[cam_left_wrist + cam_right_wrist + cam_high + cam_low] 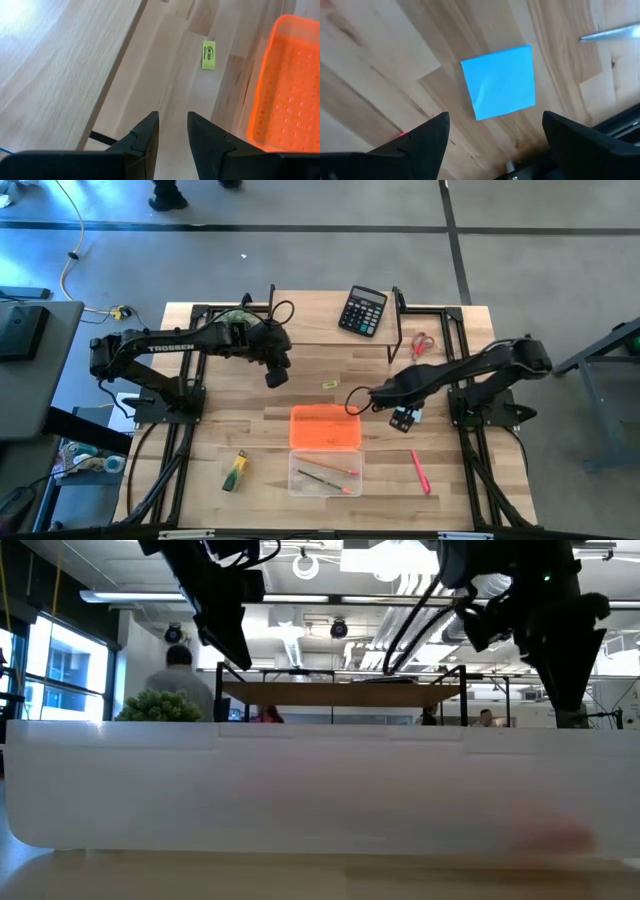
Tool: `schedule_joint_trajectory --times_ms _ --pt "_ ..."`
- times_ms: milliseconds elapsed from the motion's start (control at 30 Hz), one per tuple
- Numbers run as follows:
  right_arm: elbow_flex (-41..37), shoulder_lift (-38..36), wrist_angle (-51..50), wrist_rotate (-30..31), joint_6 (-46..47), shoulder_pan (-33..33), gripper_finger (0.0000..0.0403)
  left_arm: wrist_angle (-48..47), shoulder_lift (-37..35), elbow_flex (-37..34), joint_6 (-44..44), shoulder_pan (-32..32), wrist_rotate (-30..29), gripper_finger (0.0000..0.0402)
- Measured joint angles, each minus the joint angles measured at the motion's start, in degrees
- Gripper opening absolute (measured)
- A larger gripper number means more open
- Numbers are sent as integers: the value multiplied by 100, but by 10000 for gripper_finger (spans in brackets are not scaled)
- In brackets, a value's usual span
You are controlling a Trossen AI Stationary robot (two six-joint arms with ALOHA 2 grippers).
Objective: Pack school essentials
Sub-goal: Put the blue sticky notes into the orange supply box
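High: right gripper [404,420] above the tabotop's right half, left gripper [277,376] mid-left over the tabletop [250,430]. Left wrist: fingers [145,140] nearly together, grasping nothing. Right wrist: fingers [425,140] spread wide (released) over light-blue square note pad [500,81], lying flat.

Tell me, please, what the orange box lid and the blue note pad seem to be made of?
The orange box lid looks like translucent plastic: it glows and shows a moulded grid of small bumps. The blue note pad looks like matte paper: flat, square, sharp-cornered, without shine. Both are judged by look alone.
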Motion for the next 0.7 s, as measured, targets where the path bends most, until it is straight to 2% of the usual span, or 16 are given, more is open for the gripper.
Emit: schedule_joint_trajectory --times_ms 233,467,700 --pt "0 663 6 48 73 59 309 8 2 2 -137 0 -21 91" --pt "0 1334 9 48 -336 71 309 6 2 2 -161 0 -23 91" --pt "0 1475 197 -194 -471 73 309 6 2 2 -122 0 -73 91"
